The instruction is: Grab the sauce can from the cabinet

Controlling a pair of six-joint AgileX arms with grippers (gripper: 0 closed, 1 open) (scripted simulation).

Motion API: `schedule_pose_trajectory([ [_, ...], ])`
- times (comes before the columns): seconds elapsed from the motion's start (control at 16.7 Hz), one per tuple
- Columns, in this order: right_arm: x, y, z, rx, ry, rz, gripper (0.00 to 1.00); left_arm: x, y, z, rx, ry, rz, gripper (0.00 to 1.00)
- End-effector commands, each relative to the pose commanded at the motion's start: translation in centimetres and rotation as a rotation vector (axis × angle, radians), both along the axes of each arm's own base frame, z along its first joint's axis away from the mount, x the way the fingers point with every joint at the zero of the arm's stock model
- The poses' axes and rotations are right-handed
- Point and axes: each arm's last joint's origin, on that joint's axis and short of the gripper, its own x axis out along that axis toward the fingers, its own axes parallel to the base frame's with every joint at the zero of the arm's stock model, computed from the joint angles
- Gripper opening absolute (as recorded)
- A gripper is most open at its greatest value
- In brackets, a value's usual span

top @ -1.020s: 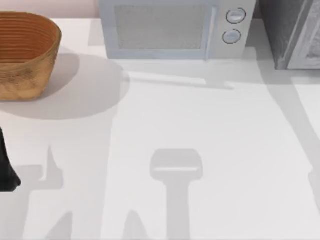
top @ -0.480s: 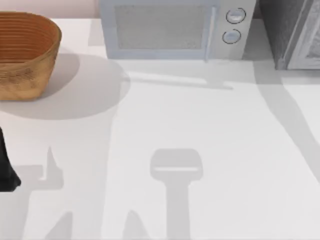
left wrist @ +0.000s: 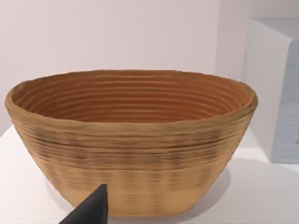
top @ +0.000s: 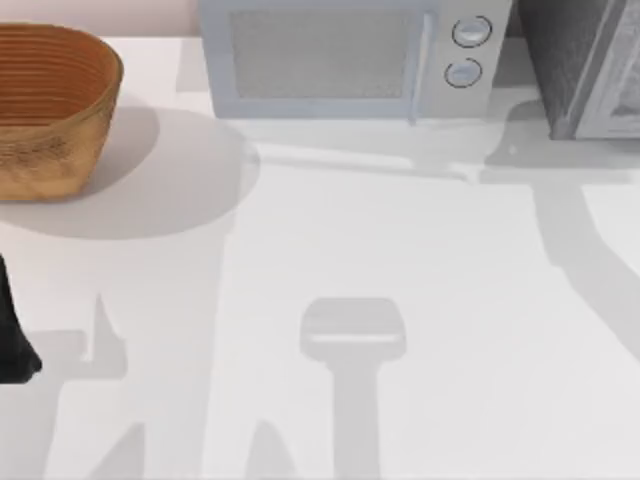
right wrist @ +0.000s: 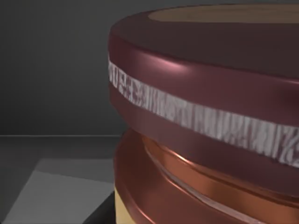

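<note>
Working from the table's left side, you have the left arm parked at the left edge as a dark shape, and one dark fingertip of its gripper pokes into the left wrist view; whether that gripper is released or clenched cannot be told. Next, at the far left corner, the wicker basket stands upright with its mouth open upward, and as far down as the left wrist view looks into it, its ribbed inside holds nothing. Next, along the back edge at centre, the pale microwave stands with its door closed and two round knobs at its right end; no writing can be read on it. Next, at the far right corner, the cabinet shows a dark speckled side and a pale framed door panel. Last, the sauce can is upright, long axis vertical, in the dark cabinet, very close to the right wrist camera: maroon lid, a pale patterned band around it that cannot be read, coppery rim, yellow label below. Your right gripper's state cannot be told.
</note>
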Motion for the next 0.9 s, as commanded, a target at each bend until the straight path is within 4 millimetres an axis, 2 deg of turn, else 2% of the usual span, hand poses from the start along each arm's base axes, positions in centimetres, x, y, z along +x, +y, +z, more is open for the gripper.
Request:
schedule_pose_trajectory([
  [0.3,0.1,-0.1,-0.1,0.0,0.001,-0.002,0.0,0.0,0.0,0.0,0.0,0.0,0.0,1.0],
  [0.48,0.0,-0.6,-1.3,-0.009,0.012,-0.003,0.0,0.0,0.0,0.0,0.0,0.0,0.0,1.0],
  [0.72,-0.5,-1.9,-5.1,-0.023,0.04,-0.007,0.0,0.0,0.0,0.0,0.0,0.0,0.0,1.0],
  [0.9,-1.5,-3.2,-10.0,-0.023,0.052,-0.009,0.0,0.0,0.0,0.0,0.0,0.0,0.0,1.0],
])
